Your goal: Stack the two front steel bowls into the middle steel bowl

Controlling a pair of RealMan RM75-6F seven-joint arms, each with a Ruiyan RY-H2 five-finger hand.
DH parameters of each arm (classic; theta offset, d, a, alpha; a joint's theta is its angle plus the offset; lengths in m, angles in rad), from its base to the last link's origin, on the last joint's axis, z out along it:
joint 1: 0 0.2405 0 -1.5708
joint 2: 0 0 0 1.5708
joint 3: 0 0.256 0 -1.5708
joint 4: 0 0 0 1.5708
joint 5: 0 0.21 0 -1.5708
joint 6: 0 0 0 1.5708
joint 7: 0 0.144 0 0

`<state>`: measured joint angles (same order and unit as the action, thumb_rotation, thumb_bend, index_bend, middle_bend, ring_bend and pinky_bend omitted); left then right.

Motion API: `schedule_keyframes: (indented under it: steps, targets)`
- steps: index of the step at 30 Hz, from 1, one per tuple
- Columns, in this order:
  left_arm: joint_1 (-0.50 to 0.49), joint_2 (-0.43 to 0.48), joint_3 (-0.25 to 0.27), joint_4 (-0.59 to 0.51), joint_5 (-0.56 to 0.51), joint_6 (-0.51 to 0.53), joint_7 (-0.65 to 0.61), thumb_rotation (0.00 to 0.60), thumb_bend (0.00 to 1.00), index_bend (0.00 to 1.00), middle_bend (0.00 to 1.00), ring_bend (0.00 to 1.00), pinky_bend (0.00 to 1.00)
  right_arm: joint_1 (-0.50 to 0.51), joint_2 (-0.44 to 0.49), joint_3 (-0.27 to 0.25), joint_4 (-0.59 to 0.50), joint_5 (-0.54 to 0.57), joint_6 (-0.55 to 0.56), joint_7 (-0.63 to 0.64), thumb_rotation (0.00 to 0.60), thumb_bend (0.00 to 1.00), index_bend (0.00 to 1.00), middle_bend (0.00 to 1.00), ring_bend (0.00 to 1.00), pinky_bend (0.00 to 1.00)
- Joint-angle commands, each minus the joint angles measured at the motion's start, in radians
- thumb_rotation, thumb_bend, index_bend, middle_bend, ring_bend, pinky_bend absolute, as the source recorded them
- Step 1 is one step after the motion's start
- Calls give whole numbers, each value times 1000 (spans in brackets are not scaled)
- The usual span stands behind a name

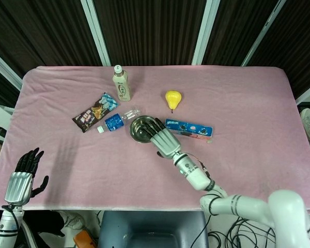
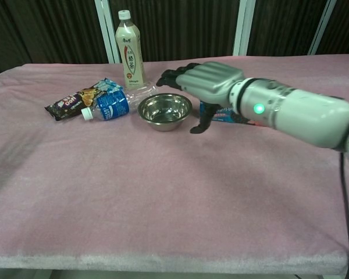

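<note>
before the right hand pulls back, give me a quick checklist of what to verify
1. Bowl upright on the cloth: ok.
2. Bowls nested inside it: cannot tell, only one rim shows in either view.
3. Right hand holds nothing: ok, fingers apart beside the bowl's right rim.
4. Fingers off the rim: cannot tell, they overlap it in the head view.
5. Cookie box out of the retreat path: ok, it lies on the far side of the hand.
6. Left hand clear of the work: ok, at the table's near left edge.
</note>
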<state>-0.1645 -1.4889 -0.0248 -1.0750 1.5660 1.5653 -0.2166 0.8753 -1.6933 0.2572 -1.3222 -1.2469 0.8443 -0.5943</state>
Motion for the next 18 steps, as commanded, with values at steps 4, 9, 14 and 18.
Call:
schedule_keyframes:
  steps: [4, 9, 14, 18]
  targets:
    - [23, 28, 13, -41, 34, 57, 78, 600, 413, 0, 0, 0, 100, -471, 503, -353, -431, -284, 497, 69, 600, 298, 0, 0, 0, 0]
    - [46, 84, 43, -150, 46, 53, 187, 600, 413, 0, 0, 0, 100, -722, 497, -443, -278, -327, 786, 233, 600, 298, 0, 0, 0, 0]
    - [57, 121, 63, -222, 76, 62, 247, 600, 413, 0, 0, 0, 99, -810, 471, -438, -151, -307, 842, 441, 600, 298, 0, 0, 0, 0]
    - [59, 131, 59, -244, 73, 54, 260, 600, 413, 0, 0, 0, 100, -823, 473, -410, -129, -323, 859, 481, 600, 298, 0, 0, 0, 0]
